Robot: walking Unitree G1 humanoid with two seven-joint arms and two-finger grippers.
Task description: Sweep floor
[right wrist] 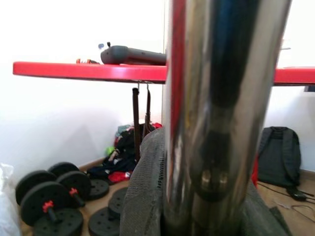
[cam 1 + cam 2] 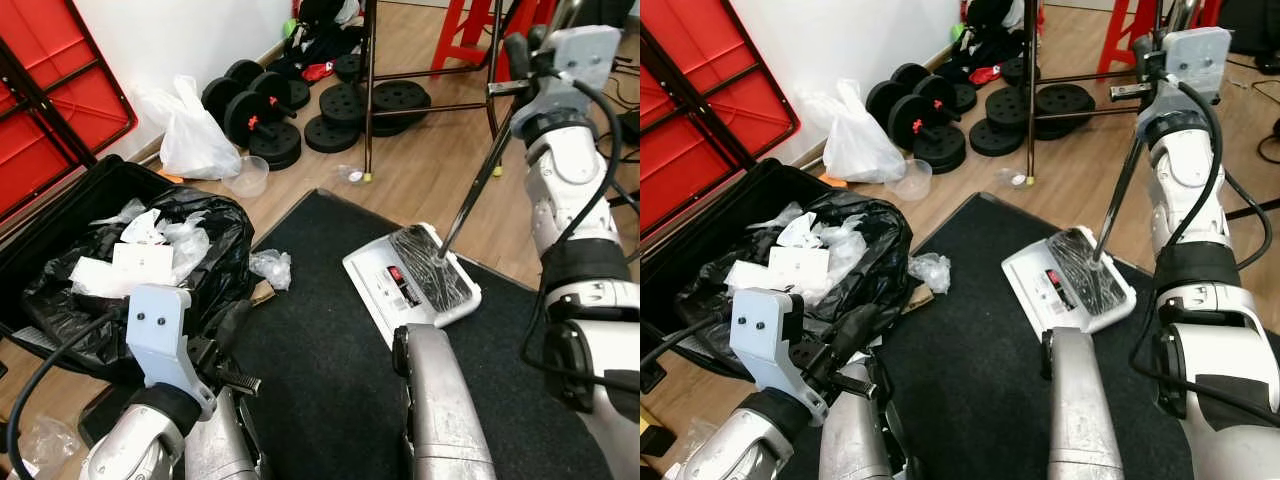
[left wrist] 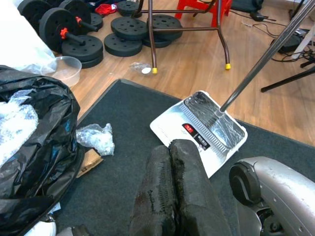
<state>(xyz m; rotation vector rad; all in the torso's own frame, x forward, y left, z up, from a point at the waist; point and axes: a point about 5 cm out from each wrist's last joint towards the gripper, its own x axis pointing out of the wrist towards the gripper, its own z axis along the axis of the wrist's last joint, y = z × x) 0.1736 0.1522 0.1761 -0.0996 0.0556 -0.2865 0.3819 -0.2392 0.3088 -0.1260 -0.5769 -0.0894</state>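
Your right gripper (image 2: 512,52) is up high, and its jaws are clenched around the shiny metal pole (image 2: 470,200) of the sweeper. In the right wrist view the pole (image 1: 216,113) runs straight through the jaws, with a black finger (image 1: 142,196) hugging it on the side. That high grip is probably so you can push and steer from the top, like you would with a broom.

Far below those jaws, the pole slants down to the white sweeper head (image 2: 410,280). The head lies flat on the dark mat (image 2: 320,380), near the mat's edge, so it is ready to slide along.

Your left gripper (image 3: 172,191) is low and holds nothing. Its 2 fingers are pressed tight together. The sweeper head is out ahead of those jaws, well apart from them.

Ahead of the left jaws and off to the side lies a crumpled bit of clear plastic (image 2: 270,268) with a scrap of brown card (image 3: 91,160) touching it. Both sit on the mat, just beside the full black trash bag (image 2: 190,270). They look like the next things to sweep.

Further off, past the mat, a small clear scrap (image 2: 350,174) lies on the wood floor (image 2: 440,170) by a chair leg.

I think the sweeping is only partly done, since these bits are not yet picked up.
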